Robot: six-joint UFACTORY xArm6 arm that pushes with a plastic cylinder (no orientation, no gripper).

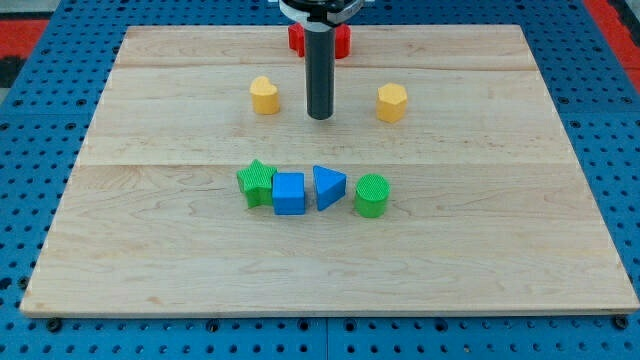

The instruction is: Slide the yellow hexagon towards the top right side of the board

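Two yellow blocks flank my tip (320,117), a bare rod with no claw: the yellow hexagon (392,102) at 3 o'clock, untouched; top-right push needs approach from its 8 o'clock.

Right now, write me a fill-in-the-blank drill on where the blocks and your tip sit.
1. My tip stands between two ___ blocks.
2. The yellow hexagon lies to the tip's ___ in the view.
3. The blue cube touches the green ___.
4. The red block sits at the view's ___.

Missing: yellow; right; star; top
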